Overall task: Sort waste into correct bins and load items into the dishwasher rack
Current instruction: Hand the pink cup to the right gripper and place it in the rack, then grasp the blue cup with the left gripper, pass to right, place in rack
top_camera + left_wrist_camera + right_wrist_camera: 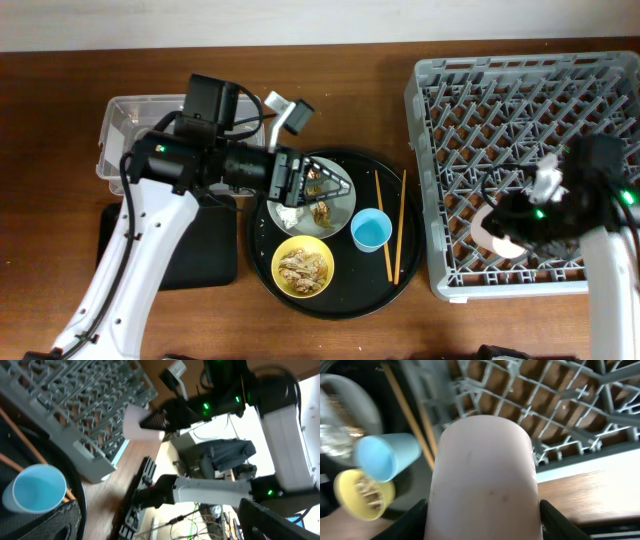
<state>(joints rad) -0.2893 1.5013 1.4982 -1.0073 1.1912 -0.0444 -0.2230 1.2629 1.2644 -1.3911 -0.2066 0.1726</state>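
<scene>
My right gripper [497,232] is shut on the pink cup [482,475] and holds it above the front left part of the grey dishwasher rack [520,110]. My left gripper [312,182] is open over the grey-green plate [340,208], which carries the brown-gold wrapper [322,186], a white tissue [290,214] and food scraps [322,211]. The left wrist view shows its spread fingers [160,525], with nothing between them. The yellow bowl [303,266] holds more scraps. The light-blue cup [371,230] stands beside two chopsticks [384,212].
Plate, bowl, blue cup and chopsticks sit on a large round black tray [400,290]. A clear tub [120,135] stands at the back left. A shallow black rectangular tray [205,255] lies in front of it, partly under my left arm.
</scene>
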